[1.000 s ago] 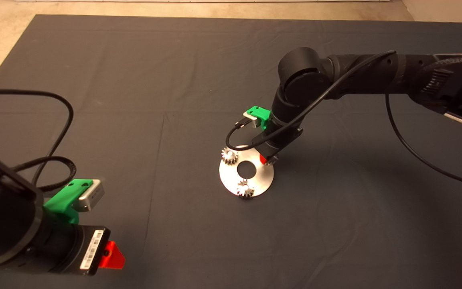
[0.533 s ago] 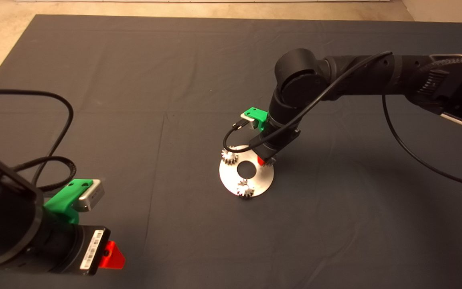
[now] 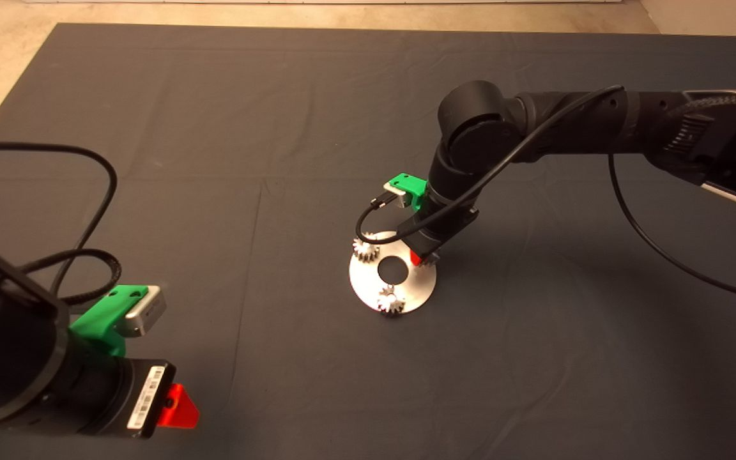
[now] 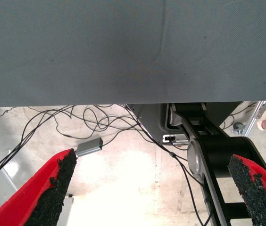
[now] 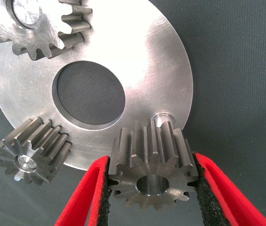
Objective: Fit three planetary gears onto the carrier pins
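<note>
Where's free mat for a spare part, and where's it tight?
Free: the mat between the parked left gripper and the disc; also the mat nearer the camera than the disc. Tight: at the disc, where the right gripper holds the third gear by the bare pin.

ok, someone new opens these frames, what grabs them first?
The shiny disc mid-mat, with two gears already on pegs. Then the right end effector shut on the third gear, beside the last bare peg. The left end effector sits parked, open, at the mat's lower left.
</note>
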